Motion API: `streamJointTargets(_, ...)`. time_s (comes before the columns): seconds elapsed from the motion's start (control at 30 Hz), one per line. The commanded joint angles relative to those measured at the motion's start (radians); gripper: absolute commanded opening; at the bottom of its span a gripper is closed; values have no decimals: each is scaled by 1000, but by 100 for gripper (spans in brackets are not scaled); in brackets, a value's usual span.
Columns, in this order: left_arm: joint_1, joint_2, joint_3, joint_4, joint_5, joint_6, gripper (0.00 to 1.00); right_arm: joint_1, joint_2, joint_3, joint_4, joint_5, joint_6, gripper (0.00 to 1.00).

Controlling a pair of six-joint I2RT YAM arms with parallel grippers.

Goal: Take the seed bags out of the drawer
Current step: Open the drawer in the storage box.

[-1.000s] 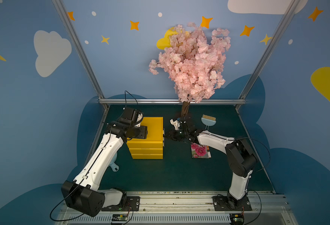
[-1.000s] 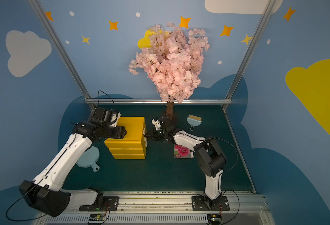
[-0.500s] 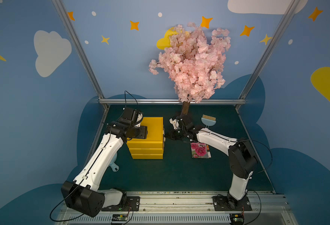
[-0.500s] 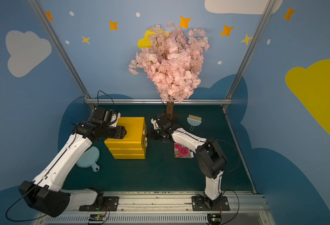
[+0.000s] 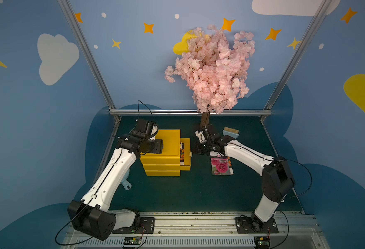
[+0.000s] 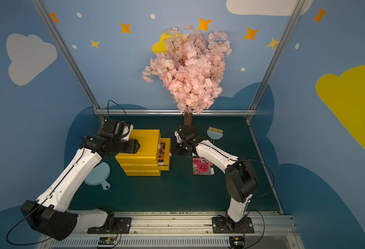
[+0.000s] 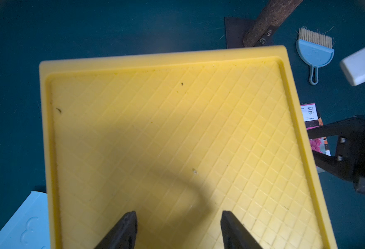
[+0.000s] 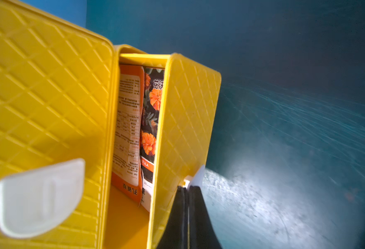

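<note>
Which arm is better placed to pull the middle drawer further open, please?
Right: the right hand is shut on the white handle of the drawer; the left hand is open over the cube top.

The drawer (image 5: 187, 160) is partly out, leaving a narrow slot over the bags (image 8: 134, 129). The right gripper (image 8: 188, 189), pinching the handle (image 8: 198, 175), blocks its front.

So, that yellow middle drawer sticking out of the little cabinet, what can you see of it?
The middle drawer of the yellow cabinet is a shallow plastic tray, its front embossed with a diamond grid, pulled partly out. Inside lie two seed bags, one showing orange marigolds, one its printed orange-and-white back. The shut right gripper pinches its white handle tab.
</note>
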Motion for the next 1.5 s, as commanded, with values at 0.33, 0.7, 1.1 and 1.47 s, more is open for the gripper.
streamJointTargets(0.33, 5, 10, -36, -67, 26, -16, 66, -108, -129, -95, -49, -62, -57, 0)
streamJointTargets(0.7, 5, 12, -30, -69, 28, -16, 66, -141, -136, -111, -49, -65, -66, 0)
streamJointTargets(1.1, 6, 16, -24, -70, 31, -16, 66, -153, -90, -62, -63, -60, -87, 0)
streamJointTargets(1.47, 5, 15, -29, -73, 34, -16, 66, -158, -76, -49, -91, -20, -120, 0)
